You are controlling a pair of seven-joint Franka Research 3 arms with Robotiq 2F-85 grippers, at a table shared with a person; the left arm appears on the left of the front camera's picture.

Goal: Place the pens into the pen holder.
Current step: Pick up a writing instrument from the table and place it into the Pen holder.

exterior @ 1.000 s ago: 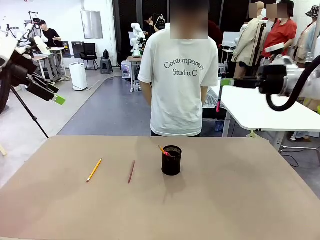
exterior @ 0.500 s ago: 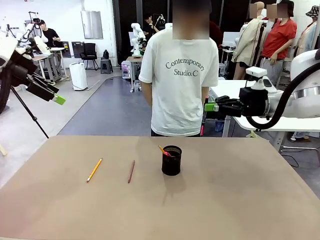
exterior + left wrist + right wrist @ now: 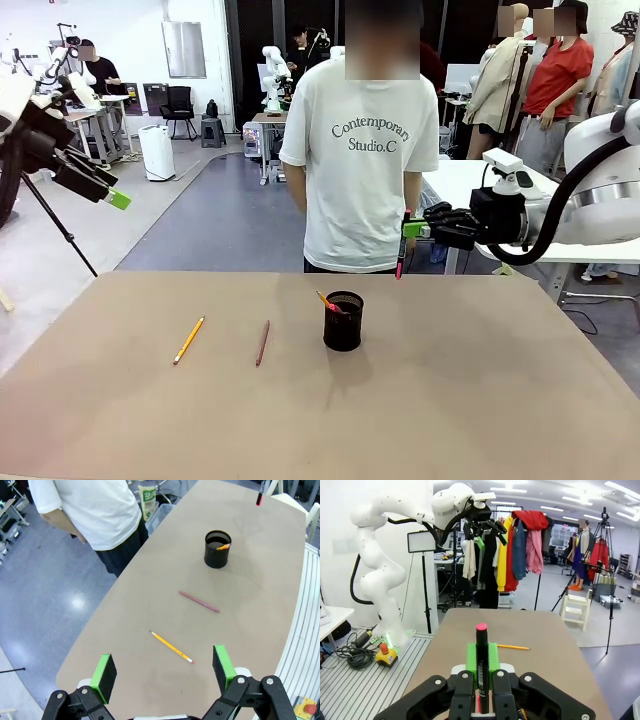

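The black mesh pen holder (image 3: 343, 320) stands mid-table with an orange pencil (image 3: 327, 300) leaning inside it. A yellow pencil (image 3: 188, 340) and a reddish-brown pen (image 3: 262, 342) lie on the table to its left. My right gripper (image 3: 412, 228) is shut on a pink-tipped pen (image 3: 400, 252) that hangs upright, above and to the right of the holder. In the right wrist view the pen (image 3: 481, 655) sits between the green pads (image 3: 492, 664). My left gripper (image 3: 108, 194) hangs open high at the far left; its wrist view shows the holder (image 3: 218, 549), brown pen (image 3: 199, 601) and yellow pencil (image 3: 171, 646) below.
A person in a white T-shirt (image 3: 357, 150) stands at the table's far edge (image 3: 300, 274), right behind the holder. A white table (image 3: 530, 225) stands behind my right arm.
My right gripper has swung left and down with the pen, from the far right to near the person's side above the holder. The left arm has not moved.
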